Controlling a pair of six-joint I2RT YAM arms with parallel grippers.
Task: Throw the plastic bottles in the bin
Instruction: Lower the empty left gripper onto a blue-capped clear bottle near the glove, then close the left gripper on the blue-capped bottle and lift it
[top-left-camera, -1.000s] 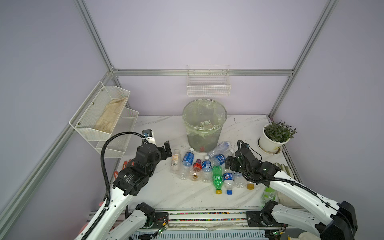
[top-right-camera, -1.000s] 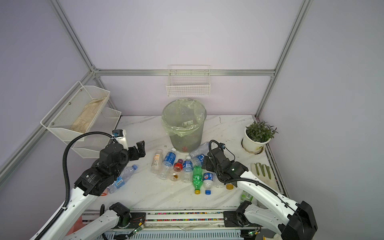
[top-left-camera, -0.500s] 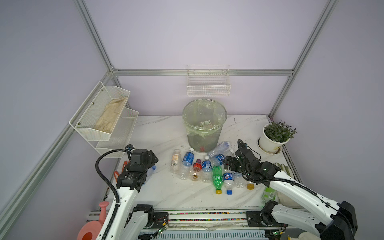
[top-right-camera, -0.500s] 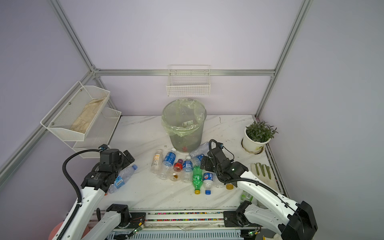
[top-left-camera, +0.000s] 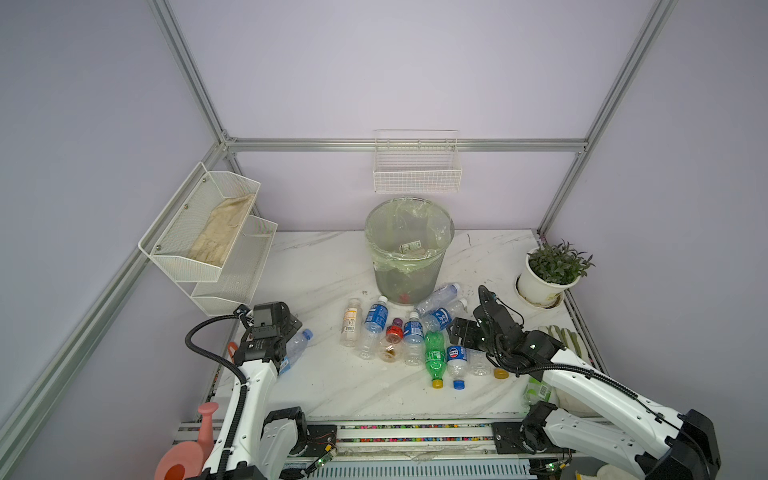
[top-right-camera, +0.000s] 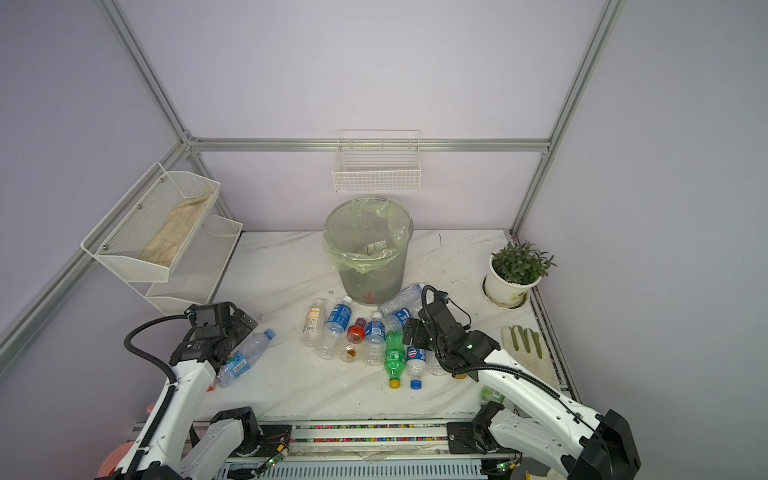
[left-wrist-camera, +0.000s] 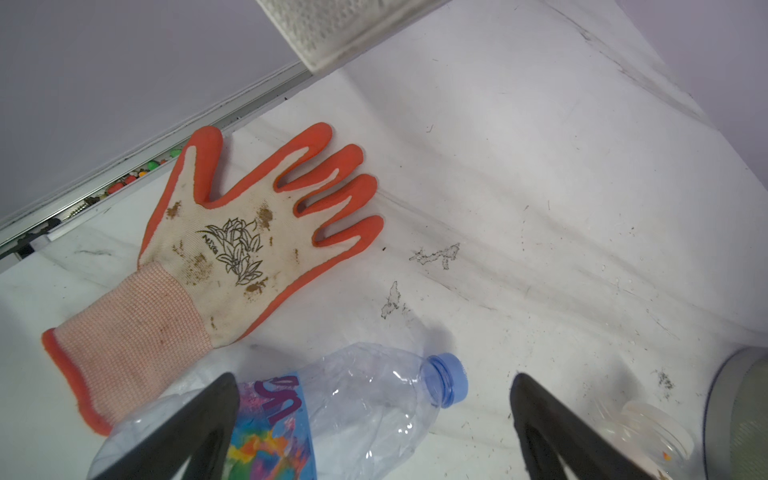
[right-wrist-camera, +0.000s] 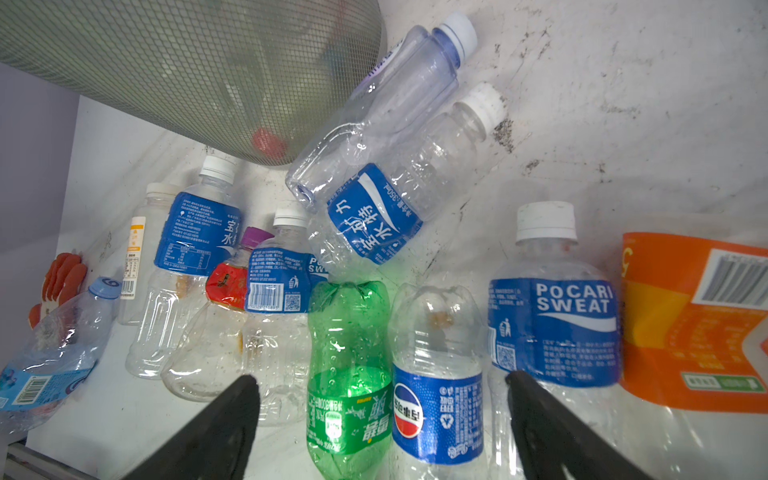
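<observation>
In both top views my left gripper (top-left-camera: 293, 326) hangs over a crumpled clear plastic bottle with a pale blue cap (top-right-camera: 245, 356). It lies alone near the left edge of the white marble table (top-left-camera: 332, 386), cap end toward the round grey mesh bin with its pale-green liner (top-left-camera: 409, 278). My right gripper (top-left-camera: 460, 332) is at the right end of the heap of small clear plastic bottles (top-left-camera: 376, 324) just in front of the bin. My fingertips are hidden under the wrists here.

In the left wrist view my fingers are spread wide and empty. The crumpled bottle lies just under them. Its long axis runs from one finger toward the other, so I judge the wrist must turn before closing. Its base is cut off. An orange-and-white work glove (left-wrist-camera: 232, 241) lies beyond.

In the right wrist view my fingers are spread, holding nothing. A green plastic bottle (right-wrist-camera: 349, 353) and a clear bottle with a blue Pepsi label (right-wrist-camera: 436, 395) lie between them, axes pointing straight away, caps out of frame.
</observation>
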